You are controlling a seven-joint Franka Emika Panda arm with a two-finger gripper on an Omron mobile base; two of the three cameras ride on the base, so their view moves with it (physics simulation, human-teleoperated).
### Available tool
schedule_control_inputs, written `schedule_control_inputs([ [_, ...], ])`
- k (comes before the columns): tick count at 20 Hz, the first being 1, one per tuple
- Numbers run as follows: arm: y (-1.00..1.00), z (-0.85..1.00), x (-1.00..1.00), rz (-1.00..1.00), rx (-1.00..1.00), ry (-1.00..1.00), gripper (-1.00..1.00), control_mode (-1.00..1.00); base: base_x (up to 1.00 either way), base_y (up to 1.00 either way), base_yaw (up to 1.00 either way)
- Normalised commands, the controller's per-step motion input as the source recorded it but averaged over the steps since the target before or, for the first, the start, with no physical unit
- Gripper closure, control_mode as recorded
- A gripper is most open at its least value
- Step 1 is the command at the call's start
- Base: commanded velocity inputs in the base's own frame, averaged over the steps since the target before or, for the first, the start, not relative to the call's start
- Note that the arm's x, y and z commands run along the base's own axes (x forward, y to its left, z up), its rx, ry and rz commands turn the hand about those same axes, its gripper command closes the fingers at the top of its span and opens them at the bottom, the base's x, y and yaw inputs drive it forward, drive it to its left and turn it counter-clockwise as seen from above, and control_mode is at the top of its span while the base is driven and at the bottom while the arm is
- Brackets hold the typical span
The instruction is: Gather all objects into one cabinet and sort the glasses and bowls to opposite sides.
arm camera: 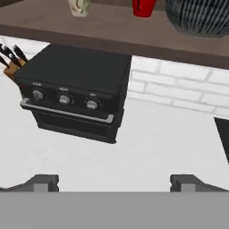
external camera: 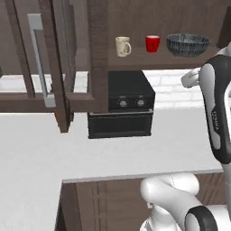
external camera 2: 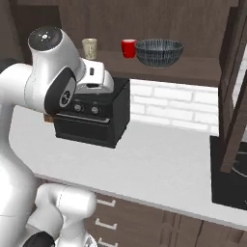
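Approach step: the arm is raised below the open cabinet shelf, nothing in hand.

The gripper [arm camera: 114,182] jaws stand wide apart and empty above the white surface [external camera: 45,149], facing the black toaster oven [arm camera: 76,96]. On the shelf [external camera: 149,60] stand a cream mug [external camera: 122,46], the red cup [external camera: 152,43] and the dark patterned bowl [external camera: 187,45], well apart. Next it likely must rise to the shelf.
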Motion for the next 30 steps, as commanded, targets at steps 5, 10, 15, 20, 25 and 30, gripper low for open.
schedule_control_inputs([
  [5, 0.00, 0.00, 0.00, 0.00, 0.00, 0.00, -1.00, 1.00, -0.25, 0.18, 1.00],
  [10, 0.00, 0.00, 0.00, 0.00, 0.00, 0.00, -1.00, 1.00, -0.06, 0.00, 1.00],
  [15, 0.00, 0.00, 0.00, 0.00, 0.00, 0.00, -1.00, 1.00, -0.15, 0.14, 1.00],
  [20, 0.00, 0.00, 0.00, 0.00, 0.00, 0.00, -1.00, 1.00, -0.24, 0.81, 0.86],
  [25, 0.00, 0.00, 0.00, 0.00, 0.00, 0.00, -1.00, 1.00, 0.21, 0.57, 0.17],
  [30, 0.00, 0.00, 0.00, 0.00, 0.00, 0.00, -1.00, 1.00, 0.42, -0.03, 0.01],
])
